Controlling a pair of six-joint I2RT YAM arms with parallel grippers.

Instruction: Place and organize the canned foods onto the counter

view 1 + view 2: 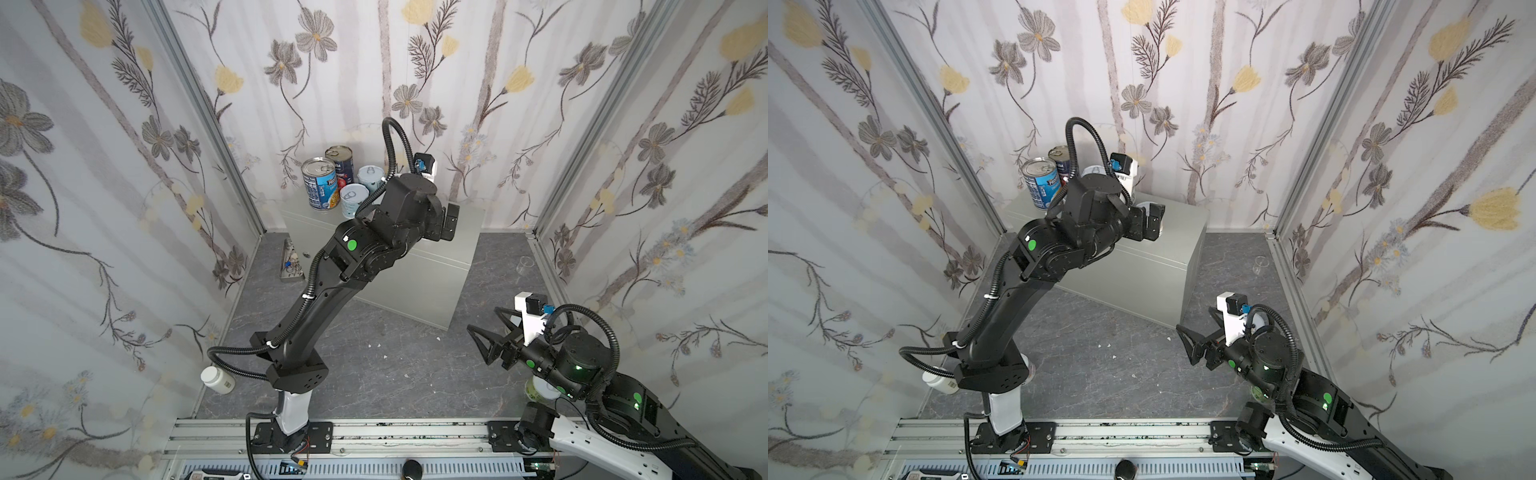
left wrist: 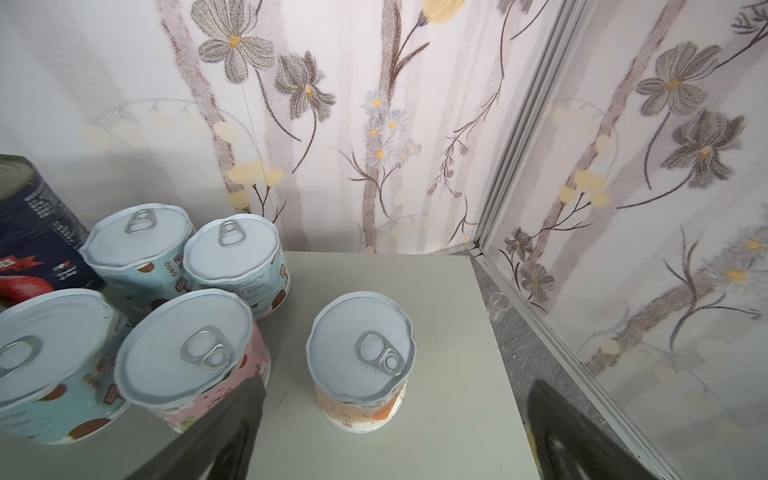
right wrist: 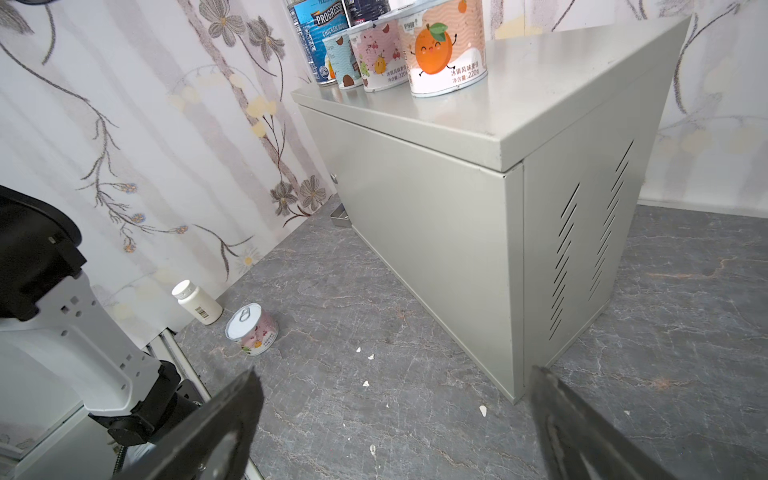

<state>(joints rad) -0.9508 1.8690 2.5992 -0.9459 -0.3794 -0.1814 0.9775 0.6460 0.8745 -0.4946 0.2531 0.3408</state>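
Wide open, the left jaws hang above the counter (image 2: pixel 415 415); the orange can (image 2: pixel 360 357) stands upright just ahead of them, in line with the gap, and neither finger touches it. The right jaws are wide open too and hold nothing, low over the floor (image 3: pixel 374 415) in front of the counter's near corner. Beside the orange can a cluster crowds the counter's left end. The pink can (image 2: pixel 191 353) is nearest, three teal cans (image 2: pixel 137 249) stand beside and behind it, and the navy can (image 2: pixel 37 232) and blue can (image 1: pixel 319 183) are farther left. In both top views the left arm (image 1: pixel 316 299) covers much of this group. On the floor a second pink can (image 3: pixel 252 329) stands upright just beside the pill bottle (image 3: pixel 197 302), near the left arm's base. Another can (image 1: pixel 540 388), greenish, shows partly under the right arm (image 1: pixel 582 370). A metal tray (image 1: pixel 291 262) lies on the floor at the counter's left end.
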